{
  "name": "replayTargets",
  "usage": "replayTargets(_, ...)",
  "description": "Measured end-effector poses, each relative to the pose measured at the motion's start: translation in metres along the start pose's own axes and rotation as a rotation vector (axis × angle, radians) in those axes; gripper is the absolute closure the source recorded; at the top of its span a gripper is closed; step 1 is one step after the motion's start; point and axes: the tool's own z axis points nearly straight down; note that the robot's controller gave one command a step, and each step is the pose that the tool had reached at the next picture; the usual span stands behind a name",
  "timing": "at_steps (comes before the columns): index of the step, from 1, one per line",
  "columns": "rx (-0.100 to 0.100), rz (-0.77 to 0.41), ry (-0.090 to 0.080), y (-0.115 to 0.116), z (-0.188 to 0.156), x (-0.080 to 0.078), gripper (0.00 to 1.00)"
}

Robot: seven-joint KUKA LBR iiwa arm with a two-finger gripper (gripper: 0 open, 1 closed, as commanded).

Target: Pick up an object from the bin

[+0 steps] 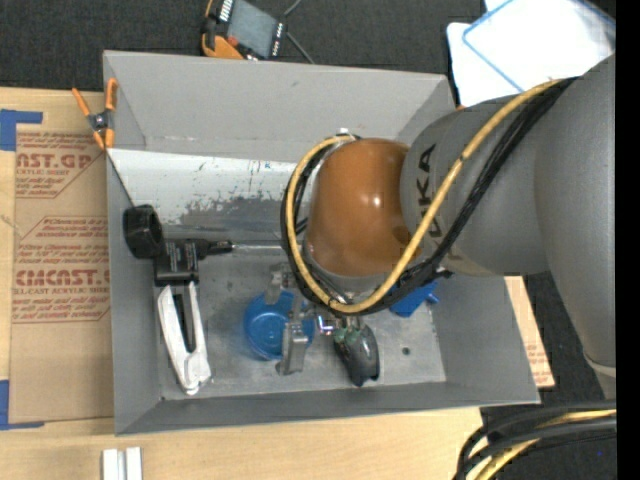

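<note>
My gripper [325,352] is down near the bin's front wall, below the orange wrist cover. Its two grey fingers stand apart, so it is open. A blue round cup-like thing [264,331] lies just left of the grey fingers, touching or almost touching them. A second blue thing [414,300] peeks out to the right, mostly hidden under the arm.
A black-and-white clamp-like tool lies along the bin's left side, with its black knob [143,231] at the back and its white handle [181,344] towards the front-left corner. The arm covers the bin's middle and right.
</note>
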Motion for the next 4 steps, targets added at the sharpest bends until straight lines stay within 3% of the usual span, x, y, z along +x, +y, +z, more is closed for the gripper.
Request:
replayTargets(1, 0.000, 0.000, 0.000, 0.000, 0.000, 0.000, 0.00)
replayTargets(2, 0.000, 0.020, 0.006, 0.008, 0.081, -0.003, 0.00)
replayTargets(3, -0.003, 0.023, -0.009, -0.003, 0.082, -0.001, 1.00)
replayTargets(4, -0.004, 0.023, -0.009, -0.003, 0.082, -0.001, 1.00)
